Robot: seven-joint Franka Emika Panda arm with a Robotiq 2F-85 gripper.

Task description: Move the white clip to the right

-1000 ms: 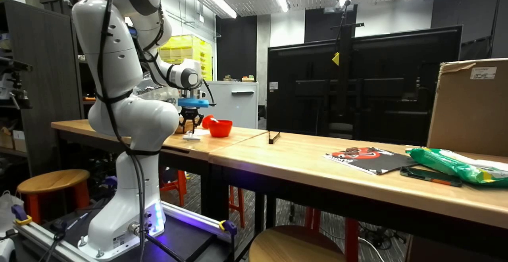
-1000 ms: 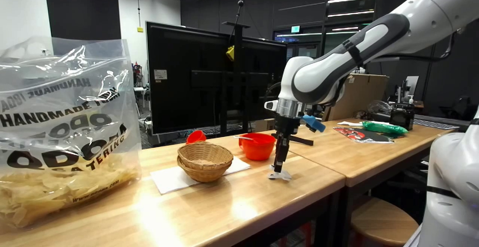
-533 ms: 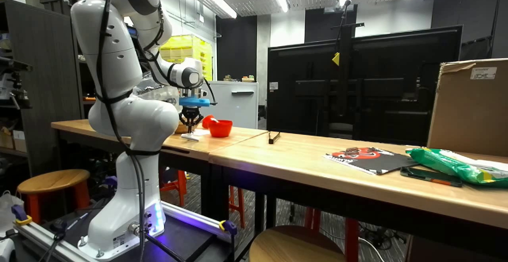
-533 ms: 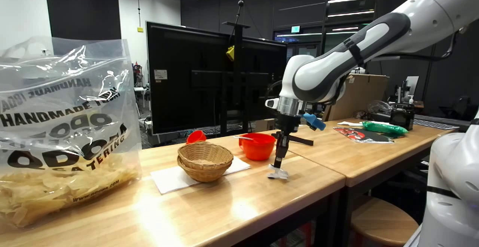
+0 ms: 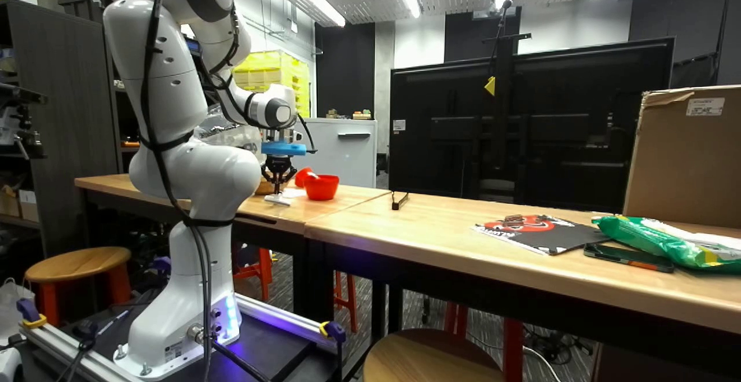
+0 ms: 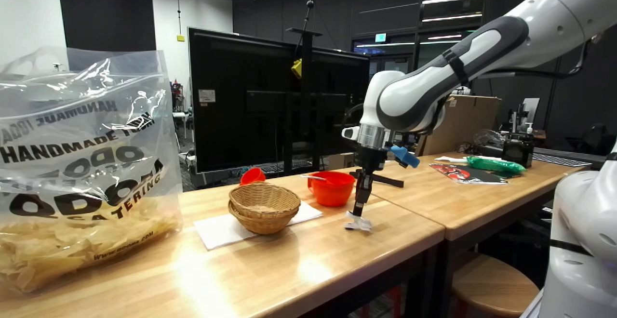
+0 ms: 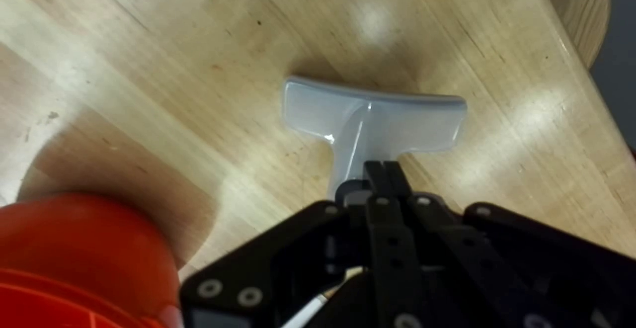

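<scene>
The white clip (image 7: 397, 122) is a translucent, T-shaped piece on the wooden table. It shows in both exterior views (image 5: 277, 200) (image 6: 359, 224), and its wide end faces away from the gripper in the wrist view. My gripper (image 7: 384, 171) points down right over the clip's narrow end, seen also in both exterior views (image 5: 277, 191) (image 6: 357, 210). The fingers (image 7: 375, 176) are brought together with only a thin line between them, on the clip's narrow part. The pinched part itself is hidden by the fingers. The clip appears to be at table height.
A red bowl (image 6: 332, 193) with a spoon stands close behind the gripper, also in the wrist view (image 7: 79, 238). Stacked wicker baskets (image 6: 264, 203) sit on white paper (image 6: 217, 233). A dark bar (image 6: 388, 180) lies farther along the table. The table's edge (image 7: 589, 77) is near the clip.
Between one second and half a second ago the gripper's fingers closed onto the clip, and the clip shifted and turned slightly. Since half a second ago nothing visibly moved.
</scene>
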